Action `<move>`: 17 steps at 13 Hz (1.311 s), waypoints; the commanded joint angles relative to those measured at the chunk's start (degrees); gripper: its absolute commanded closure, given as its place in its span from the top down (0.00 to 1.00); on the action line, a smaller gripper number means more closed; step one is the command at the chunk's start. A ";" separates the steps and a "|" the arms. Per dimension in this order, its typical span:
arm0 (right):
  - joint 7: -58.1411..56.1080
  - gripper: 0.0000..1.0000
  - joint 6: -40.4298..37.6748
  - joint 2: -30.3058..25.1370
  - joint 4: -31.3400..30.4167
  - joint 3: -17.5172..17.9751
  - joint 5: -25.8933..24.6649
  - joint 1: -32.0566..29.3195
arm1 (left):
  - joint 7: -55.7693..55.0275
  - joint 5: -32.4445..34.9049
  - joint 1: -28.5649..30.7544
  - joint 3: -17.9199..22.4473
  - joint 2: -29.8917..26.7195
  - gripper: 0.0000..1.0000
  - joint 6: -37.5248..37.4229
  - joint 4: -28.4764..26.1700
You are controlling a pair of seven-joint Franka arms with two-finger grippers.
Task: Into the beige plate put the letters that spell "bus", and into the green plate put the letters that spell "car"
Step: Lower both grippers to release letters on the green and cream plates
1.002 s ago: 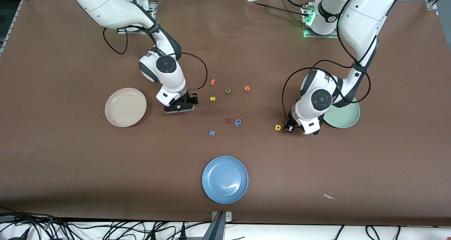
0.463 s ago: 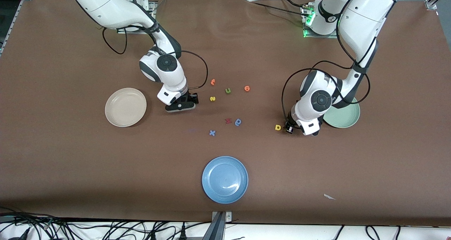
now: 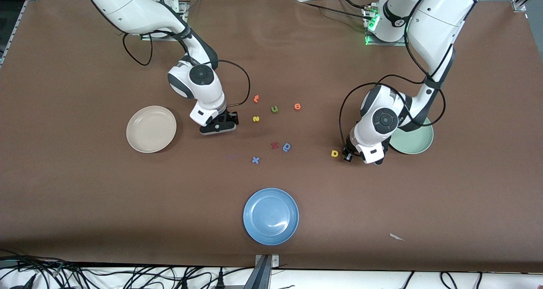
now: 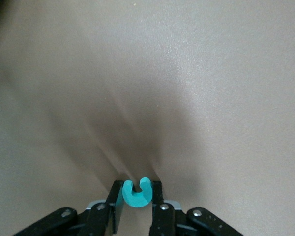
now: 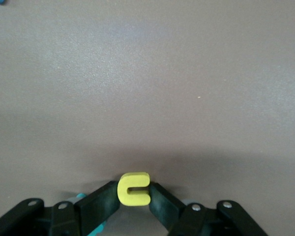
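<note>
Since the earlier frame both arms have shifted only slightly; letters and plates lie unmoved.

Front view: right hand (image 3: 217, 127) low on the worktop (image 3: 85, 204) beside the beige plate (image 3: 151, 129); left hand (image 3: 360, 155) low between the yellow "a" (image 3: 334, 153) and the green plate (image 3: 418, 141).

Left wrist view: left hand clamped on a teal "c" (image 4: 136, 191), presumably for the green plate.

Right wrist view: right hand pinches a yellow "u" (image 5: 133, 189), presumably for the beige plate.

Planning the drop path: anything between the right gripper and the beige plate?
Nothing. The front view shows bare table between the right gripper, jaws shut on the yellow u, and the beige plate.
</note>
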 commanded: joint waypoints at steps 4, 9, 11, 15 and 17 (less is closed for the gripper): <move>-5.93 0.13 -7.07 -6.46 -1.24 -0.16 -0.56 -2.48 | 9.66 2.57 3.09 -0.03 -3.20 0.08 -7.16 2.66; -23.31 0.13 -9.36 -14.19 -5.81 0.11 2.16 -12.14 | 30.48 0.02 11.70 -2.31 -9.62 0.07 -22.53 1.78; -29.99 0.13 -12.95 -16.30 -6.34 0.11 4.35 -14.87 | 38.40 0.02 15.03 -2.40 -11.29 0.08 -27.30 0.56; -43.61 0.13 -15.08 -18.60 -9.76 0.02 6.47 -23.91 | 49.67 0.89 21.02 -2.32 -14.02 0.10 -26.45 -6.91; -50.21 0.14 -12.46 -18.08 -11.08 0.02 6.47 -28.84 | 51.61 1.86 22.86 -2.31 -14.20 0.12 -22.42 -10.68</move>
